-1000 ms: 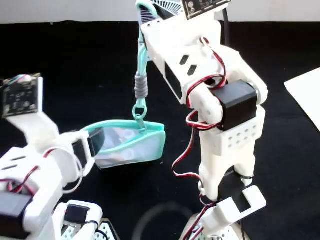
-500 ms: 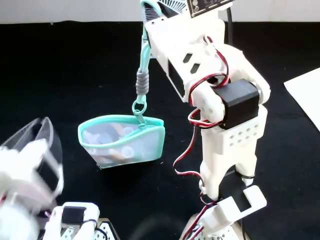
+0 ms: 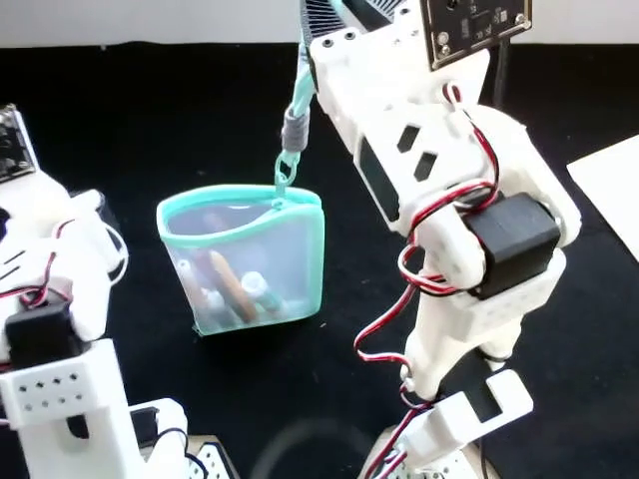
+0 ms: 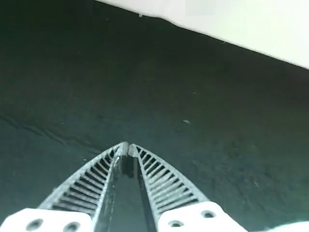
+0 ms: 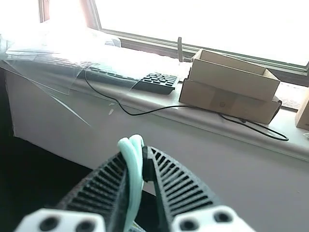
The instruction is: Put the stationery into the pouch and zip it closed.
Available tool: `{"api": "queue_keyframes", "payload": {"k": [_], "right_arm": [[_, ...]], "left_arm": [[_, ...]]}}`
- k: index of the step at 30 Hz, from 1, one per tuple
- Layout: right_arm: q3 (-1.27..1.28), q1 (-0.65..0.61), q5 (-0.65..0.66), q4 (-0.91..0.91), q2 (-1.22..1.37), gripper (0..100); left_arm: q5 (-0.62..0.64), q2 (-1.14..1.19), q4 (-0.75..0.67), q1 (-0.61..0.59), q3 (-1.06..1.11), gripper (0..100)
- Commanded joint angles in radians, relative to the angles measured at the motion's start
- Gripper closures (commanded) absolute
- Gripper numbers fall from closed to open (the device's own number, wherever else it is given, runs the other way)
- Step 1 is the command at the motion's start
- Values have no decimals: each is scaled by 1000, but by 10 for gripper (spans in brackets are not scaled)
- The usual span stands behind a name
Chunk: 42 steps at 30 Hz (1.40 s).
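A teal pouch [image 3: 245, 259] with clear sides hangs from its teal strap [image 3: 300, 95], its lower edge at the black table. Pens and other stationery [image 3: 232, 287] lie inside, seen through the side. The pouch's top edge is open, with the strap clipped at its right end. My right gripper [image 3: 321, 12] is at the top of the high view, shut on the strap [image 5: 131, 159] between its fingers [image 5: 136, 147]. The left arm [image 3: 50, 299] stands left of the pouch, apart from it. Its gripper [image 4: 125, 146] is shut on nothing above the black table.
A white sheet [image 3: 614, 185] lies at the table's right edge. Behind the table's far edge, the right wrist view shows a white wall, a sill with a keyboard [image 5: 154, 82] and a cardboard box [image 5: 231, 89]. The right arm's body [image 3: 469, 249] towers right of the pouch.
The left gripper let go of the pouch's left end and the arm drew back to the left. The right arm rose, and the pouch now hangs more upright from the strap.
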Motion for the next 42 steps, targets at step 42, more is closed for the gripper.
{"api": "queue_keyframes", "payload": {"k": [42], "right_arm": [[-4, 12, 9, -50, -1, 991]], "left_arm": [[230, -12, 290, 918, 176, 992]]}}
